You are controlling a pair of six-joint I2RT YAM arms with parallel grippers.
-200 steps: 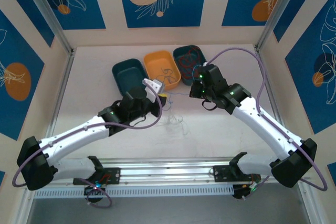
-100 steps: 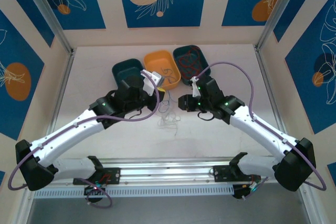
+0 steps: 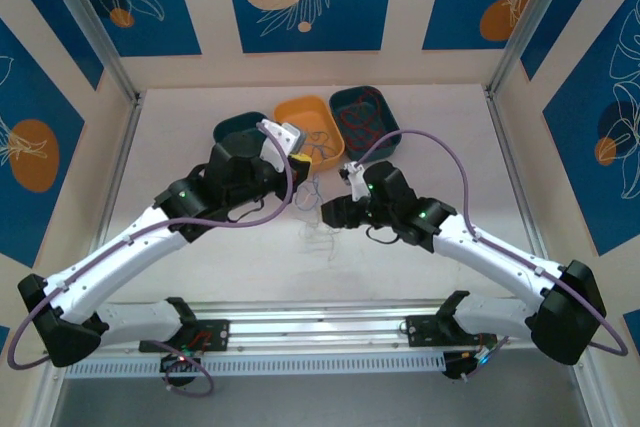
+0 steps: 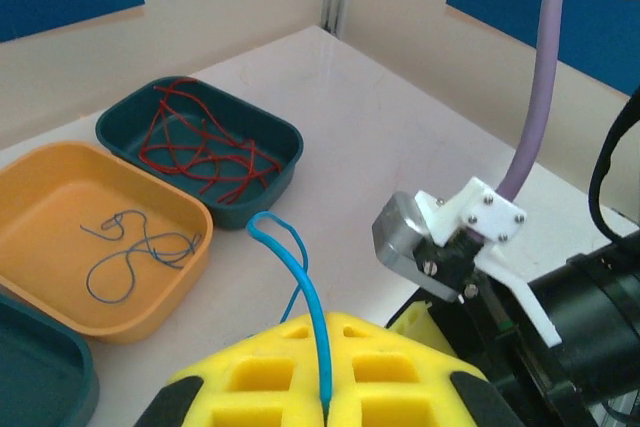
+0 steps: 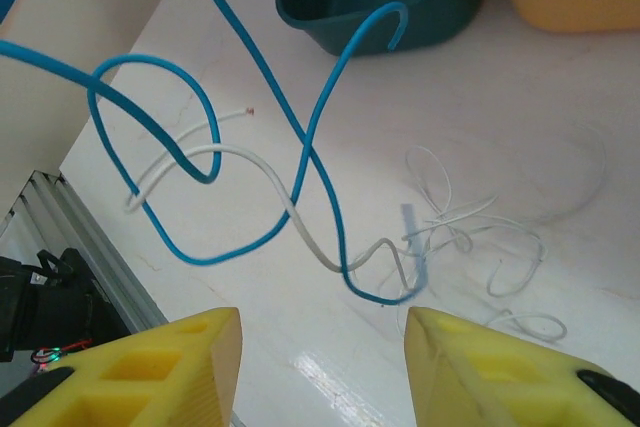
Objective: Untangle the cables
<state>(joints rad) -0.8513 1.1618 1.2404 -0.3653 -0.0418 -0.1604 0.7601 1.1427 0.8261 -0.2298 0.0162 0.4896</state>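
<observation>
We see left gripper clamped on blue cable; right gripper jaws apart, white cables just ahead; trays crowd 12 o'clock; bare table toward 6.

Thin curly cables, blue and white, loosely intertwined.

— Entry one, right arm: what changed?
— My right gripper left its place over the right-hand teal tray and swung in to the middle of the table, just beside the loose white wires. Its jaws were closed a second ago and now stand apart.
— Entry two, left arm?
— My left gripper drew back toward the orange tray, carrying the blue wire along. The white wires slid slightly leftward.
</observation>
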